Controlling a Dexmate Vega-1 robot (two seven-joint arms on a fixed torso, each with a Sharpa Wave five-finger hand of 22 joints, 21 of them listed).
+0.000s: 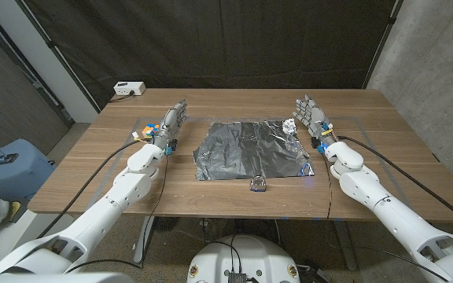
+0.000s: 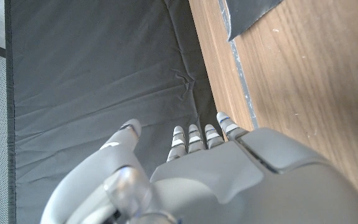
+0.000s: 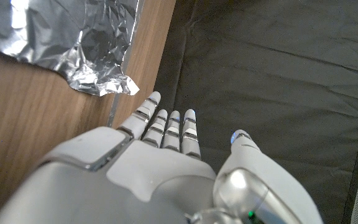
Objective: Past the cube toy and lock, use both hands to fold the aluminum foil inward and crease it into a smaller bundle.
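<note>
Foil point(image 1: 252, 148) lies spread as a crinkled sheet at mid-table, between our two hands, its long side running across from one to the other. Our left hand point(image 1: 172, 124) stands just off its left edge, our right hand point(image 1: 314, 119) just off the right, near a crumpled far corner; the right looks nearer. Each hand holds nothing, fingers extended side by side. We judge both must come inward. Nearer us sits the lock point(image 1: 258, 185), and the cube toy point(image 1: 149, 130) sits by our left hand.
</note>
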